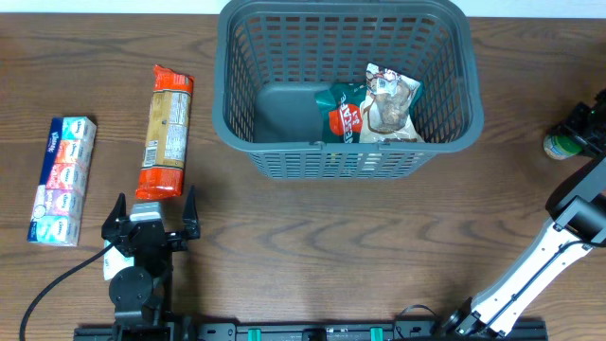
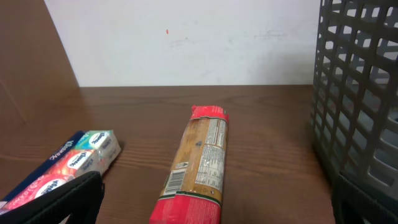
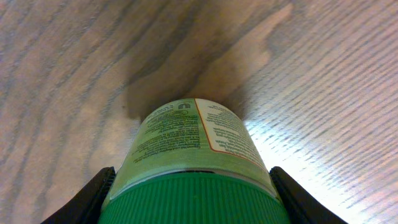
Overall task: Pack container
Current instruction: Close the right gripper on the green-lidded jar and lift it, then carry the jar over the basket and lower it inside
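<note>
The dark grey slotted basket (image 1: 343,163) stands at the top middle; its wall fills the right of the left wrist view (image 2: 360,93). Inside lie a clear snack bag (image 1: 390,106) and a red and green packet (image 1: 343,112). A long red and orange packet (image 1: 165,130) lies left of the basket, also in the left wrist view (image 2: 199,158). My left gripper (image 1: 154,210) is open and empty just below this packet's near end (image 2: 214,208). My right gripper (image 1: 585,131) at the far right edge is shut on the green cap of a jar (image 1: 559,145), which fills the right wrist view (image 3: 193,149).
A blue multipack of tissues (image 1: 62,167) lies at the far left, also seen in the left wrist view (image 2: 68,163). Bare wooden table (image 1: 379,246) lies between the two arms. A white wall stands behind the table.
</note>
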